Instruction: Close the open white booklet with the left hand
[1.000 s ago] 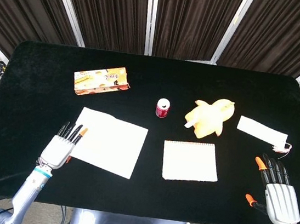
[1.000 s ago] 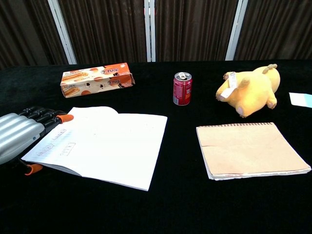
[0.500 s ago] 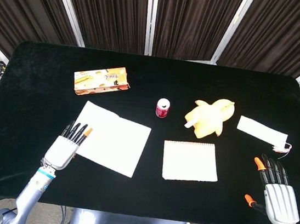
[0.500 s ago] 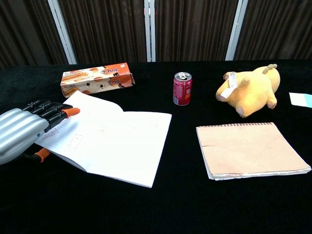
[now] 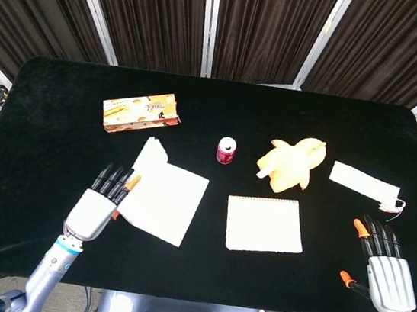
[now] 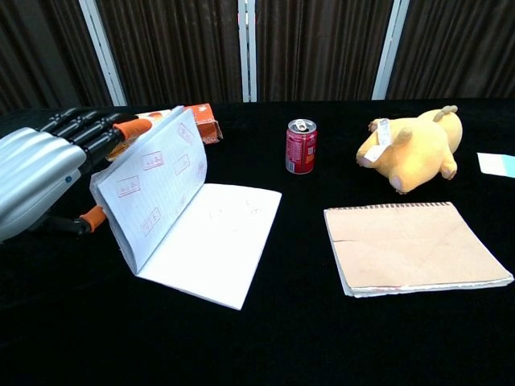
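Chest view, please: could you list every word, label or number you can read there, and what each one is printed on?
None can be read for certain.
White booklet, lifted page: pink boxed stamps, too small to read.
Booklet's flat page: faint marks, illegible.
Red can: white lettering, blurred.
Orange snack box: mostly hidden behind the page; print blurred.
Tag on the yellow plush toy: no legible text.
Tan notepad: no text visible.

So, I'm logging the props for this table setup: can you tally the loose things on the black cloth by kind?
Paper pads: 2, white booklet half lifted by the left hand, spiral notepad
Snack box: 1
Red drink can: 1
Yellow plush toy: 1
White packet: 1
Total: 6
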Robot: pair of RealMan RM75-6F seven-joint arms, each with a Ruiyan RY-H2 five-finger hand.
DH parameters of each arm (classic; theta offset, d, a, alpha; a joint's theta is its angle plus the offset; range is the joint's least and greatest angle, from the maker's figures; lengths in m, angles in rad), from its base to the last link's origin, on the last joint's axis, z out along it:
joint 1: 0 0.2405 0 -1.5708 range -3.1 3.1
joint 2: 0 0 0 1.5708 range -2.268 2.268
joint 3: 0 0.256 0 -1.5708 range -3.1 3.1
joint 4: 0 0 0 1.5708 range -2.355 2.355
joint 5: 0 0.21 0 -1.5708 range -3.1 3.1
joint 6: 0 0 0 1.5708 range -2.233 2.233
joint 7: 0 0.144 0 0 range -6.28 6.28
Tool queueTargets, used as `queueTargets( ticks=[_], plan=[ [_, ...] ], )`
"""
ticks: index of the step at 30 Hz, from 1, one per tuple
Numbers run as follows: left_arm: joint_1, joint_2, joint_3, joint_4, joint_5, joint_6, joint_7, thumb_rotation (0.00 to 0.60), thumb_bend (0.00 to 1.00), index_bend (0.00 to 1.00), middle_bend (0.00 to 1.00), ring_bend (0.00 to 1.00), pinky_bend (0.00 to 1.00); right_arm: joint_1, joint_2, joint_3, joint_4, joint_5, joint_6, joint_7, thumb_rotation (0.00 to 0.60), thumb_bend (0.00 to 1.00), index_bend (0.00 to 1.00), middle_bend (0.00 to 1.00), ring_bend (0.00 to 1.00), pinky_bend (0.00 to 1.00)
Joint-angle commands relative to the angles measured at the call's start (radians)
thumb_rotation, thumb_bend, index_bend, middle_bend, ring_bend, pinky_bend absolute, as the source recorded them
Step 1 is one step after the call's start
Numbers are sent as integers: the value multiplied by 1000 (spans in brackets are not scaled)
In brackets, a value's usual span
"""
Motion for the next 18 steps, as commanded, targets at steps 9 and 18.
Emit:
queueTargets(
  ticks=[9, 18],
  plan=[
    [-39, -52, -27, -10, -18, -42, 69, 600, 388, 0, 0, 0, 0, -2, 9, 2, -5, 5, 2, 11, 600, 11, 0, 0, 0, 0],
    [-19, -39, -13, 5, -35, -23, 53, 600, 357, 0, 0, 0, 0, -2, 10, 0, -8, 7, -5, 5, 600, 11, 0, 0, 0, 0]
  ],
)
